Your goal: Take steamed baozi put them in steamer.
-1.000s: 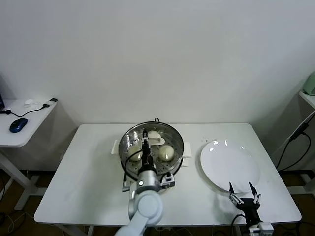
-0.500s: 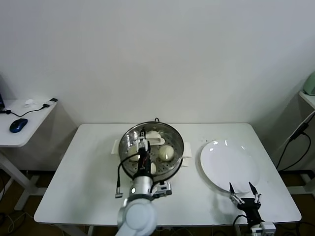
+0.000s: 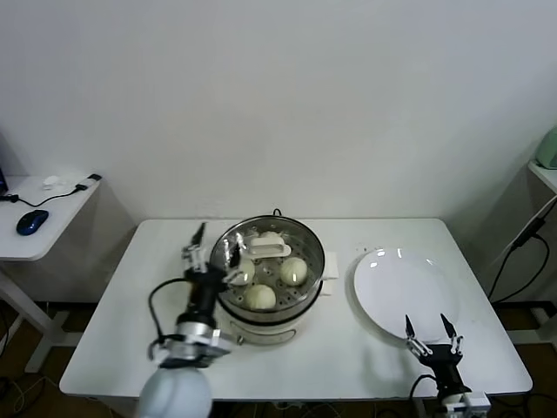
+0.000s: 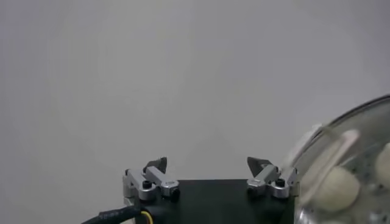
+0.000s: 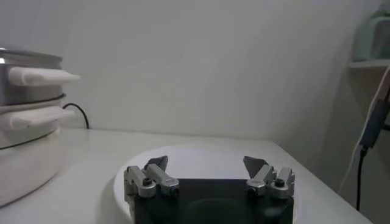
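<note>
So the table [image 3: 130, 296] holds the steamer [image 3: 306, 300] with four baozi [image 3: 259, 298] we can see sitting on its tray, and the plate [image 3: 405, 296] looks bare. Our left gripper [image 3: 211, 246] hangs wide open and empty right by the pot's rim, so a careless swing could clip it. The right gripper [image 3: 430, 332] sits open, empty, near the plate.

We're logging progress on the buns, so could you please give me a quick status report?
Left gripper open, empty, beside steamer. Right gripper open, parked by empty plate. Four baozi visible in steamer. Glass lid over them.
</note>
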Controlling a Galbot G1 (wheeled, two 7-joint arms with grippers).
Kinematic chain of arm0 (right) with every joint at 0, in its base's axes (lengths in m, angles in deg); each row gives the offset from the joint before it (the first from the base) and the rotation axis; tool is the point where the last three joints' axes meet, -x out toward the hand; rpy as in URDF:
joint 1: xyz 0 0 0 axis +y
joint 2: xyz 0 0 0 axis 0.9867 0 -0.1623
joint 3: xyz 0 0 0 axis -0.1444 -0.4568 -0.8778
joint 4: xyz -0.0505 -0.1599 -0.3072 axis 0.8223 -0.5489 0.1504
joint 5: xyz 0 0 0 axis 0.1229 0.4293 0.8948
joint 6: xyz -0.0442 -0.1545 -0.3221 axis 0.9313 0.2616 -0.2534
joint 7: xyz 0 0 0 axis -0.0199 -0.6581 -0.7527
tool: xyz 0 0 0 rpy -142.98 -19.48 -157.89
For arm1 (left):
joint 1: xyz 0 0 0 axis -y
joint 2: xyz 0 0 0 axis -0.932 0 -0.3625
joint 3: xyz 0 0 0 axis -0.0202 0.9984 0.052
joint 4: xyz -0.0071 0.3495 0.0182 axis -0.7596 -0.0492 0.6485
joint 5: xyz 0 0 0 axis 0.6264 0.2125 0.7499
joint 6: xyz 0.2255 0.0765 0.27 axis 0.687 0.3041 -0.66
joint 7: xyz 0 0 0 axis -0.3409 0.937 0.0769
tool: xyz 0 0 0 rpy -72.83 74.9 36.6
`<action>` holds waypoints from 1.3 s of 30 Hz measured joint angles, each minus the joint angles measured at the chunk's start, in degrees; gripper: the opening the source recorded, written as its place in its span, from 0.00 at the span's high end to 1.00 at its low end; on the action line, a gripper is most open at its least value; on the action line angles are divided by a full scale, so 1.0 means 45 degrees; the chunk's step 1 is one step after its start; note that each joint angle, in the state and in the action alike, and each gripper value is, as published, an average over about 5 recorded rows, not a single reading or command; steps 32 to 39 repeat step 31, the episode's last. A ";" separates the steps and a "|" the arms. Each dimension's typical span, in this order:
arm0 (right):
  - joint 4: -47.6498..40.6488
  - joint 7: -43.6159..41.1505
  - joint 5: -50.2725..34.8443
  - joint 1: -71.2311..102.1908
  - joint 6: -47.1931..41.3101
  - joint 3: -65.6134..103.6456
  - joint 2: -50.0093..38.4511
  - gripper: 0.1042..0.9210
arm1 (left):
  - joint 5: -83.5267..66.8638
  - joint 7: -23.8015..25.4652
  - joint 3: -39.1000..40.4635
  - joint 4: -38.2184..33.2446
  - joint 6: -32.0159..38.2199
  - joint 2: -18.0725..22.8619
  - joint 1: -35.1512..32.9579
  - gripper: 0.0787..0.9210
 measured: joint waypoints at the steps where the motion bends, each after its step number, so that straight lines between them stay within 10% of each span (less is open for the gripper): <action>1: 0.0014 0.0000 0.0022 -0.0011 0.0028 0.0003 0.0026 0.12 | -0.0857 -0.0037 -0.0586 0.0018 0.0329 -0.0110 -0.0254 0.12; 13: -0.0072 0.0078 0.0109 -0.0253 0.0194 0.0039 0.0322 0.12 | -0.8875 0.0817 -0.4838 0.1836 0.2818 -0.1199 -0.2380 0.12; 39: -0.0158 0.0194 -0.0142 -0.0258 0.0159 0.0047 0.0184 0.12 | -1.2171 0.1430 -0.5368 0.3220 0.4092 -0.1218 -0.3194 0.12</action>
